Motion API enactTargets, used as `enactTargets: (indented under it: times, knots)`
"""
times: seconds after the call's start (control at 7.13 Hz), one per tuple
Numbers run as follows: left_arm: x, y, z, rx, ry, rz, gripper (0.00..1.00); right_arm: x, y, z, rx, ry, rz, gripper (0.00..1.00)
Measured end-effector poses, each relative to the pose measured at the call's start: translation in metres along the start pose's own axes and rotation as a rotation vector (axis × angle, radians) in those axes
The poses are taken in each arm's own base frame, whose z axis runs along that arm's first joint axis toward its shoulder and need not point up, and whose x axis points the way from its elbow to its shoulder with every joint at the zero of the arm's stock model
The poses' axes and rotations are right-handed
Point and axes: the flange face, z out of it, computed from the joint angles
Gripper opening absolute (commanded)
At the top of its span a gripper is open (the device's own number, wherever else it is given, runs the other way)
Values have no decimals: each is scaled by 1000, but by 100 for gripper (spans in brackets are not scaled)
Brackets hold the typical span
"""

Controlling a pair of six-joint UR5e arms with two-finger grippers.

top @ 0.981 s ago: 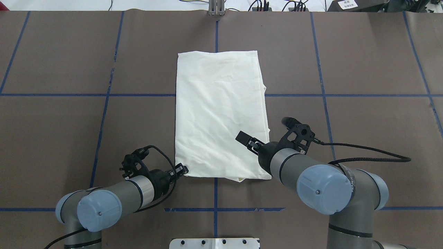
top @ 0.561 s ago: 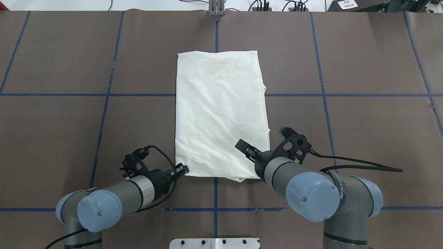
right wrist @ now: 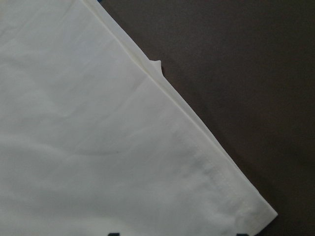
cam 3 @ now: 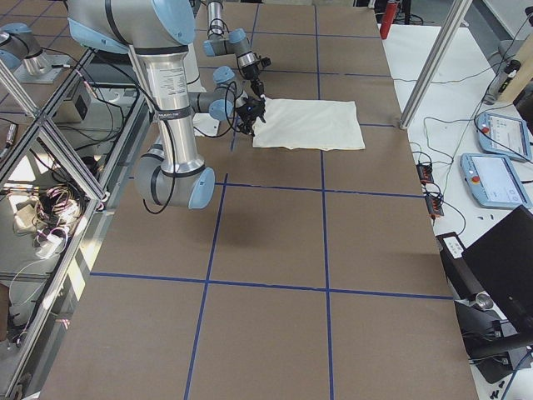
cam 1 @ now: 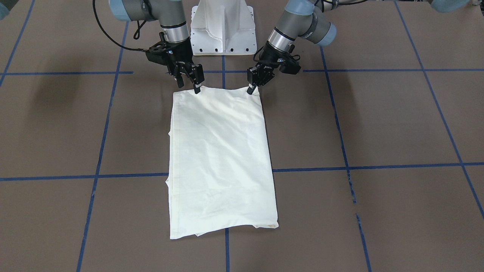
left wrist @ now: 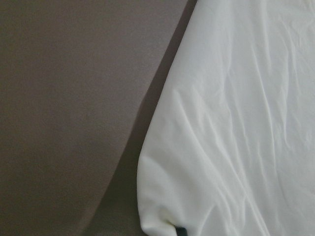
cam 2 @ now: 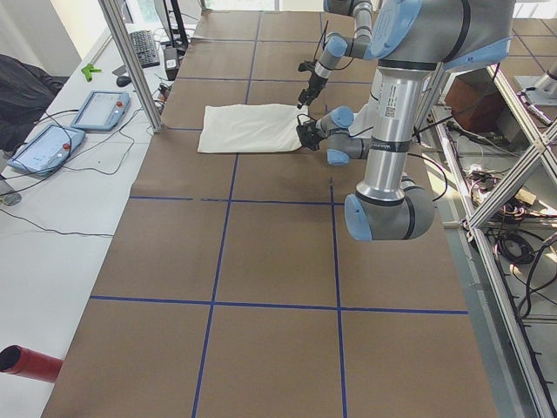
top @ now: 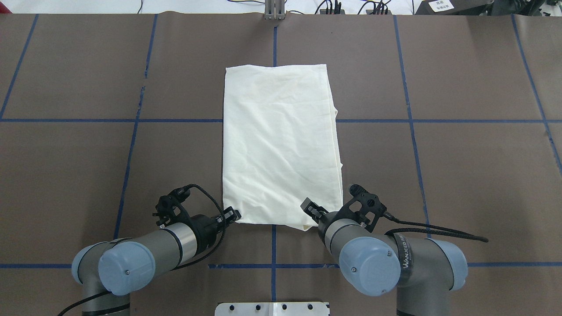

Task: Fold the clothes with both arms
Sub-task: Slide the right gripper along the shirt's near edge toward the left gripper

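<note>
So the folded cream T-shirt (top: pixel 281 140) lies plain side up mid-tabletop (top: pixel 461 175), running lengthwise from the robot's edge toward the far edge, left pincer (top: pixel 234 215) pinched on one robot-side corner, right pincer (top: pixel 308 206) spread apart over the other.

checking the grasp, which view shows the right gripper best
Exterior front-facing: the right gripper shows unblocked, fingers spread at the shirt edge. Overhead, its own arm hides most of it; side views show it tiny; its wrist camera shows mainly cloth.
</note>
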Motion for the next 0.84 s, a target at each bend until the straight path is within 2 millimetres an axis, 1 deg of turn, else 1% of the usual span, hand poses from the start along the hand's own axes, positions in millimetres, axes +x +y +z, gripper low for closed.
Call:
enactTargets:
  times: [0.42,0.7,0.84]
  knots:
    - [-3,0,0,0,-4,1,0,5,5,15,13,21,-4,83]
    - [-4,0,0,-1,-6,2,0,3,8,20,18,25,-5,77]
    - [-4,0,0,-1,-6,2,0,1,9,21,20,24,-4,70]
